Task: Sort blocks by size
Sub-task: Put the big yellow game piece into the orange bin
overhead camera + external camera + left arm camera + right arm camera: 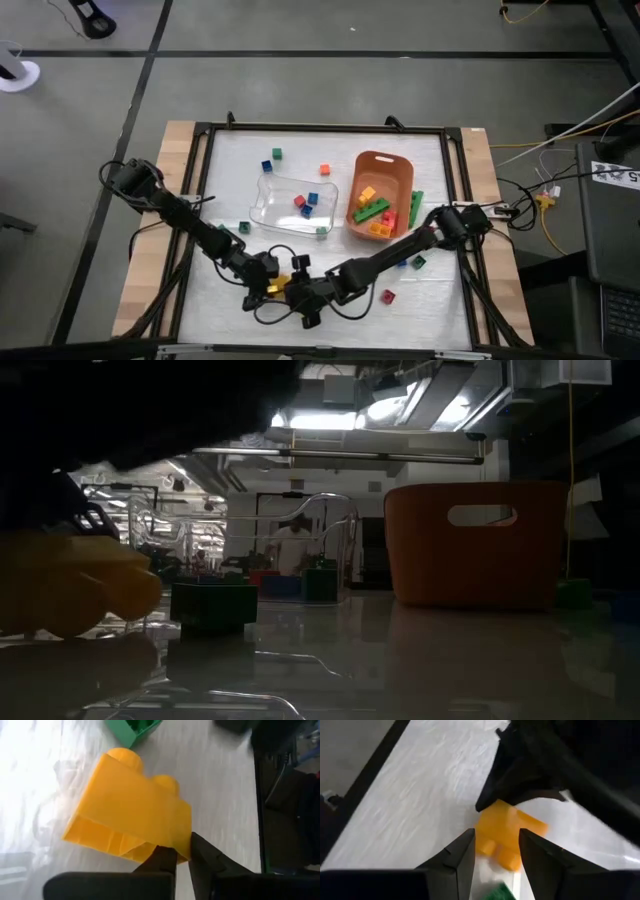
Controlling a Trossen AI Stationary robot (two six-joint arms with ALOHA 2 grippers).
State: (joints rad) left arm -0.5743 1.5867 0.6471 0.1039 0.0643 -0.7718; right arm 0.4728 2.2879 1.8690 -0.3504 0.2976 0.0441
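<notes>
Sorting roughly halfway, by the look of it: bigger blocks (372, 212) piling up in the orange bin (396, 164), small cubes sitting in the clear tray (280, 184), several strays still lying loose on the tabletop (330, 150). Left claw (182, 851) pinching shut on the yellow brick (131, 812) near the front edge; right claw (496, 849) hovering half-open just beside it. Getting crowded there, arms nearly touching, more room opening up toward the bins.
</notes>
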